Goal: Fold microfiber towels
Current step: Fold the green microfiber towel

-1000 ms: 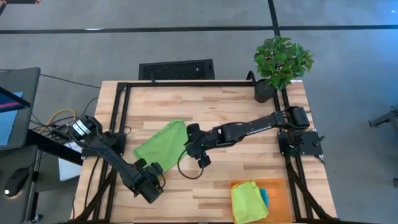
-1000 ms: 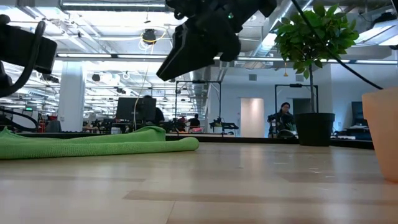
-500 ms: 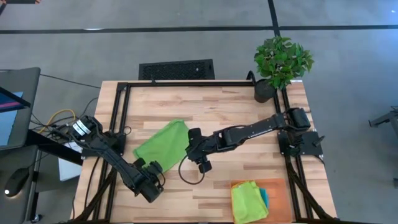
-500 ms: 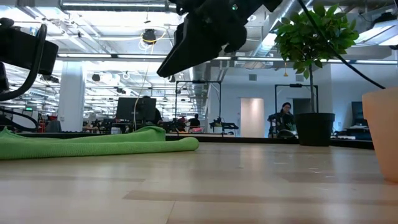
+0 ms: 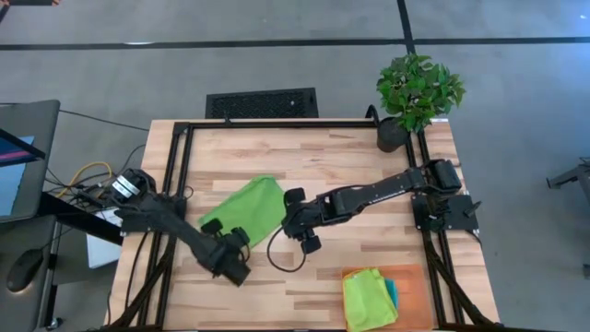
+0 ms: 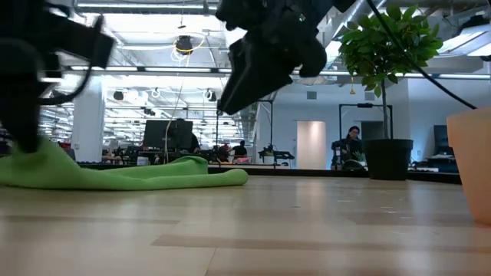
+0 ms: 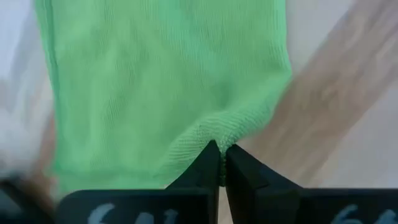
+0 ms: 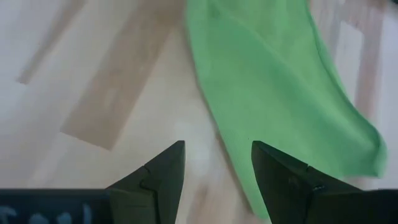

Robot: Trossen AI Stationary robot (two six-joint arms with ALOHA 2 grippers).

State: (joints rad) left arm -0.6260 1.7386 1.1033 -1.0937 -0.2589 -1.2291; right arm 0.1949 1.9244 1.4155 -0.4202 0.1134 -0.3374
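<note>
Your left gripper [image 7: 221,167] has its jaws pinched on the near corner of the lime green towel [image 5: 244,207], which lies folded at the middle of the wooden tabletop [image 5: 313,152], its gripped end puckered and raised slightly in the low view. Just beside the towel's other edge, your right gripper [image 8: 214,167] hangs above bare wood with its jaws spread and nothing between them. The step in hand looks like the next fold of this towel: you would need the right gripper on the free corner, then both corners carried across together. Farther right, a few loose towels [image 5: 369,297] rest in the orange bin [image 5: 410,277]; a potted plant [image 5: 417,92] stands at the far corner.
</note>
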